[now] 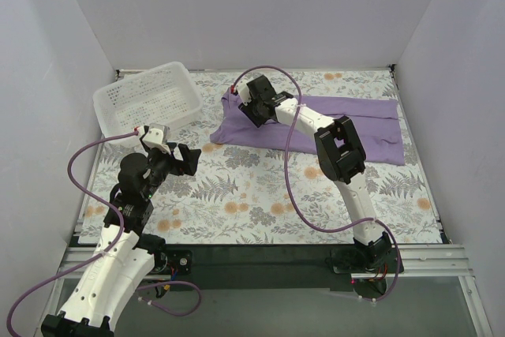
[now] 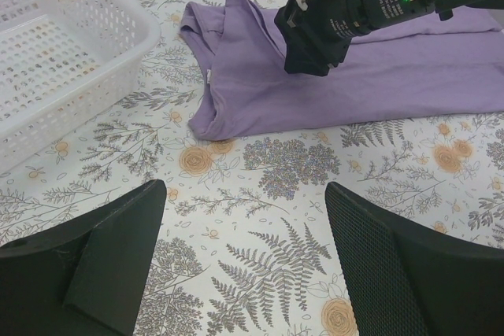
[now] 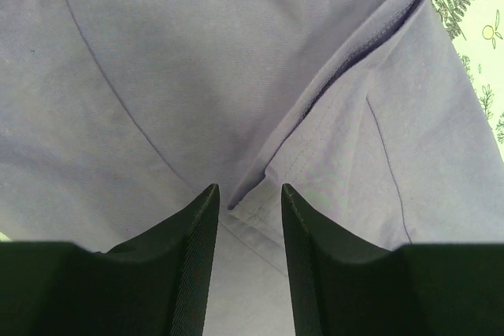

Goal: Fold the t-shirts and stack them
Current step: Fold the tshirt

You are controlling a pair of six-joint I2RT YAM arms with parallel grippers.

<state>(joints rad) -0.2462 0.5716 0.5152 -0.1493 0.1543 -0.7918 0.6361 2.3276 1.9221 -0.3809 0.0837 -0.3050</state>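
Note:
A purple t-shirt [image 1: 359, 122] lies partly folded across the back of the floral table. My right gripper [image 1: 252, 108] is down on the shirt's left part. In the right wrist view its jaws [image 3: 248, 194] stand a little apart, with a hemmed fold edge of the shirt [image 3: 197, 60] lying between the tips. My left gripper [image 1: 188, 159] is open and empty, above bare tablecloth in front of the shirt's left corner. In the left wrist view [image 2: 244, 226] it faces the shirt [image 2: 394, 76] and the right gripper [image 2: 311, 53].
A white mesh plastic basket [image 1: 146, 96] stands at the back left, close to the shirt's left edge; it also shows in the left wrist view [image 2: 55, 60]. White walls enclose the table on three sides. A purple cable loops over the right arm.

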